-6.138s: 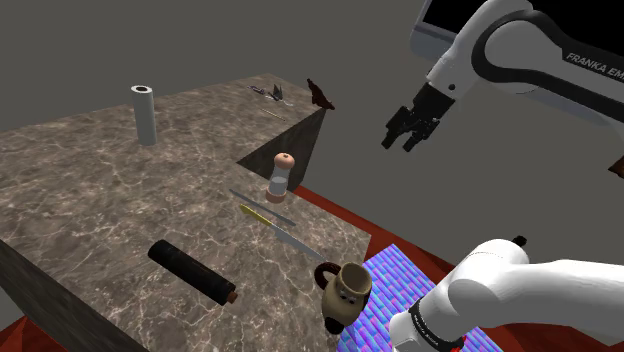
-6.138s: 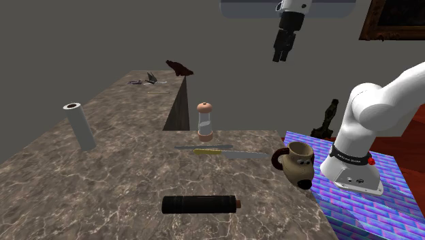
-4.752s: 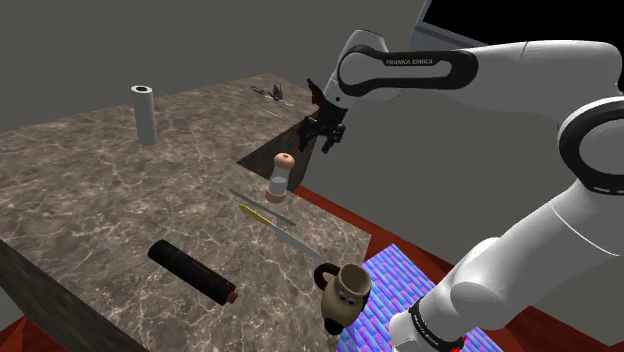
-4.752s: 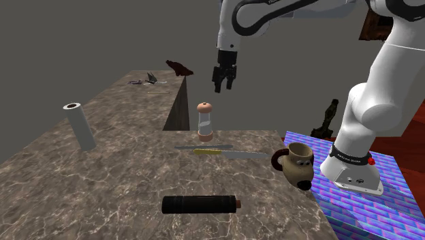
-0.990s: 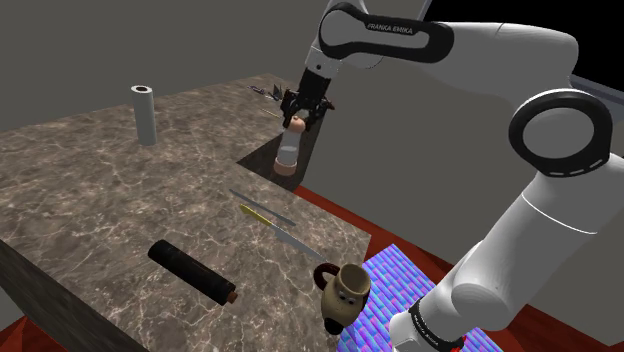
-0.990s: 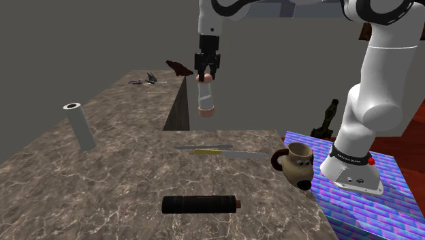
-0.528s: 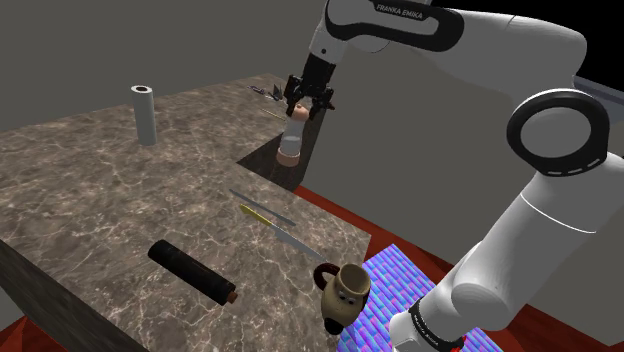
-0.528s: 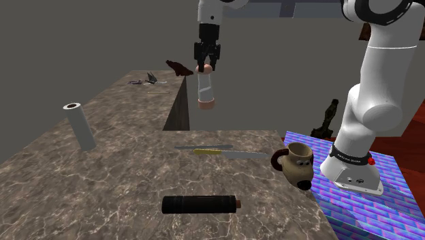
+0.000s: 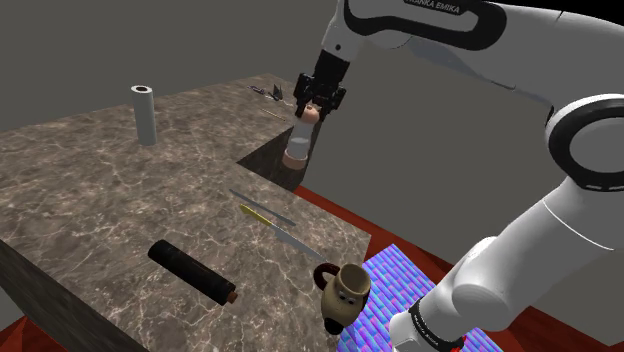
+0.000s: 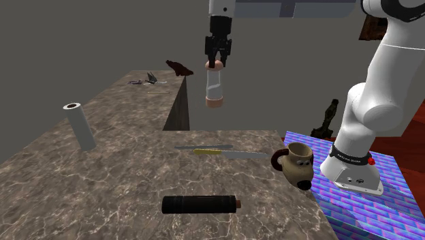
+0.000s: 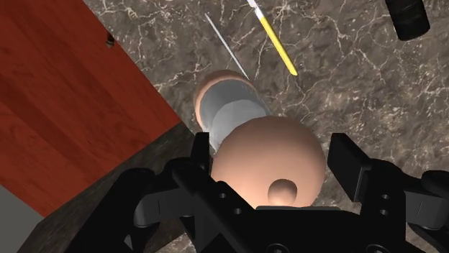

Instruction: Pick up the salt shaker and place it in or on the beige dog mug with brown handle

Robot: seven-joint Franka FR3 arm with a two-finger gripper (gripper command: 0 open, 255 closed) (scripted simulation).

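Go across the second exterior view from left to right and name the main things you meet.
white upright roll → dark red object at the counter's far end → salt shaker held in the hand → beige dog mug → arm's white base

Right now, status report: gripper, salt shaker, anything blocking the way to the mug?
Gripper shut on salt shaker, hanging above the counter. Dog mug upright. Yellow-handled knife flat on counter between them, below the shaker.

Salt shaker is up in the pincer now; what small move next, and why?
Probably carry the salt shaker sideways toward the dog mug, keeping height: the pincer clasps its cap, it hangs clear of the counter, and the mug sits toward the second exterior view's lower right.
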